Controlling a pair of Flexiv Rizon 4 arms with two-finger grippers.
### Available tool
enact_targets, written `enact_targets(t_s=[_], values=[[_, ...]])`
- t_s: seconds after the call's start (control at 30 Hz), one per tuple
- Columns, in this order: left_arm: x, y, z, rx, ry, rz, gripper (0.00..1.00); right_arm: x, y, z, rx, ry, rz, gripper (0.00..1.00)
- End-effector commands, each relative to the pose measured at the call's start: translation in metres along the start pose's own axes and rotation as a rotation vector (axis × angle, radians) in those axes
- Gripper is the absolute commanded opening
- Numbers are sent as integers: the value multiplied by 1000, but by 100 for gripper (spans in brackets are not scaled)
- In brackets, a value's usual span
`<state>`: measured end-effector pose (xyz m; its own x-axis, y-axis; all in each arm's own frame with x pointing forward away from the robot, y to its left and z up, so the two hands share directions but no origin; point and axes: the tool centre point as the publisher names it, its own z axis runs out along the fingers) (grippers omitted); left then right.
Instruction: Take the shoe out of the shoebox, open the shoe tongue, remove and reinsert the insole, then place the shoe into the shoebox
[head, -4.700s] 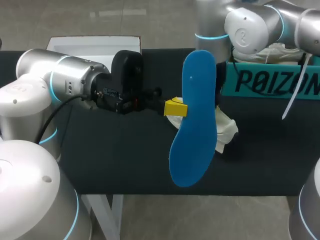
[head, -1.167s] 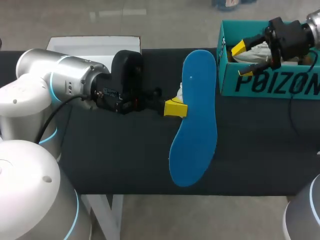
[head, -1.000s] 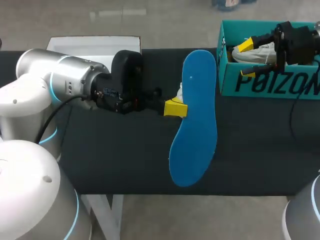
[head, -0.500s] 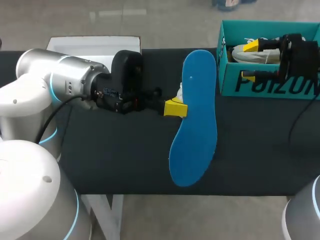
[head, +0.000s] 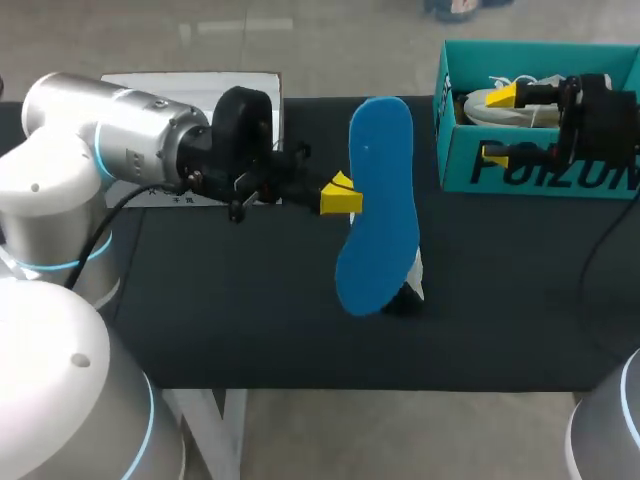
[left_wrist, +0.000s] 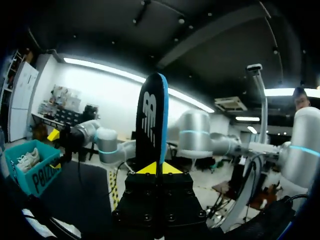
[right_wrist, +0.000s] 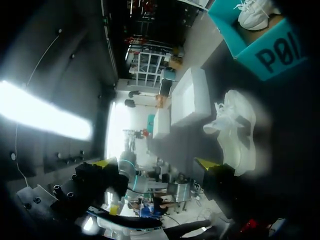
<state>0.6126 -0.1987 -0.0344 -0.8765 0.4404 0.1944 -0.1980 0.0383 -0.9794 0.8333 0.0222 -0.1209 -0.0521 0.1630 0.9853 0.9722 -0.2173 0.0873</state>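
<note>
My left gripper (head: 340, 196) is shut on the edge of a blue insole (head: 376, 205), which it holds upright above the middle of the black table. In the left wrist view the insole (left_wrist: 152, 122) stands edge-on between the yellow tips of that gripper (left_wrist: 159, 168). A white shoe (head: 416, 271) lies on the table, mostly hidden under the insole; the right wrist view shows the same shoe (right_wrist: 235, 131) whole. My right gripper (head: 499, 124) stands open at the front wall of the teal shoebox (head: 455, 160), empty. The right gripper (right_wrist: 158, 164) looks out toward the shoe.
A second white shoe (head: 520, 98) lies inside the teal shoebox (right_wrist: 265, 50). A white box lid (head: 190, 88) sits at the table's back left, partly behind my left arm. Bare black table (head: 240, 310) lies in front of the insole.
The left arm has swung the insole left and back, tilting it, so the shoe's edge now shows below it. The right gripper drifted right along the box, staying open.
</note>
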Motion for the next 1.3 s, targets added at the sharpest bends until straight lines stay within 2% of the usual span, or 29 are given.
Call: enact_targets(t_s=[0.03,0.4,0.5,0.53,0.57,0.6,0.63,0.67,0.8,0.97,1.03,1.3], values=[[-25,-12,-4,-310,46,973,0,0,0,0,-2,-2,1,100],[-25,-12,-4,-310,46,973,0,0,0,0,-2,-2,1,100],[-43,0,-7,-526,47,1380,0,0,0,0,-2,-2,1,100],[-48,-3,-6,-519,-46,1419,0,0,0,0,-2,-2,1,100],[-54,-1,-9,-625,39,1585,0,0,0,0,-2,-2,1,100],[-57,0,-12,-661,62,1672,0,0,0,0,-2,-2,1,100],[-62,-1,-13,-691,31,1739,0,0,0,0,-2,-2,1,100],[-65,0,-16,-742,97,1846,0,0,0,0,-2,-2,1,100],[-77,1,-22,-841,164,2110,0,0,0,0,-2,-2,1,100],[-89,-3,-28,-965,193,2248,0,0,0,0,-2,-2,1,100],[-90,-4,-30,-946,81,2165,0,0,0,0,-2,-2,1,100],[-90,-4,-30,-946,81,2165,0,0,0,0,-2,-2,1,100]])
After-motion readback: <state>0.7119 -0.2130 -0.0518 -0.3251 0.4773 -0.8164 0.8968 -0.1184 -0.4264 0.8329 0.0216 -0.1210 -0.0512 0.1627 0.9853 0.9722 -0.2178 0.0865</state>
